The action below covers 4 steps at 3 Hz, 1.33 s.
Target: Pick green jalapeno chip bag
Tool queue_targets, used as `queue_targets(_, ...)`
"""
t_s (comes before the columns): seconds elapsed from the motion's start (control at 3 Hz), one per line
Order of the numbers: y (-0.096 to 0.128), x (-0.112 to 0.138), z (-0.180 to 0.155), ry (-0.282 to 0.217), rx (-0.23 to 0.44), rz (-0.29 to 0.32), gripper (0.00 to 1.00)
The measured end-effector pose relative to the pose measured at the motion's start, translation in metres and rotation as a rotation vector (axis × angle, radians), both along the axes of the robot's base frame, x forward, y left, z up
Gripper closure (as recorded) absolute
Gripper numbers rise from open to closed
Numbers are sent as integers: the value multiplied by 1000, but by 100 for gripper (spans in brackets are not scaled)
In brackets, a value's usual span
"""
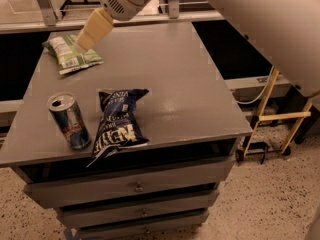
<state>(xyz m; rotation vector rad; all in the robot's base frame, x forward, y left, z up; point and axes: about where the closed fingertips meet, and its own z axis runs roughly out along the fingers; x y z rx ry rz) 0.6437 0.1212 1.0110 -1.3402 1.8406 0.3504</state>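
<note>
Overhead, the tool (86, 40) hangs at the right edge of the green chip bag (71, 55), far left on the worktop (180, 74); whether its fingers are apart or together, I cannot tell. The blue bag's (120, 121) white lettering is unreadable.

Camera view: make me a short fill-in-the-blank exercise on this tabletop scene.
The gripper hangs over the ___ jalapeno chip bag. The can stands ___ beside the blue chip bag. Below the table top sit three ___.
Missing: green; upright; drawers.
</note>
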Motion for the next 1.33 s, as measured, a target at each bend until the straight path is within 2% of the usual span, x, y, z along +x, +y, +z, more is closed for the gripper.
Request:
queue_targets(0.33, -8, 37, -33, -24, -2, -85, 0)
queue_targets(0.67, -10, 76, -73, -37, 75, -159, 0)
queue_targets(1.0, 2, 115, -97, -55, 233, -183, 0)
queue_targets(1.33, 24, 147, -111, -35, 400, -205, 0)
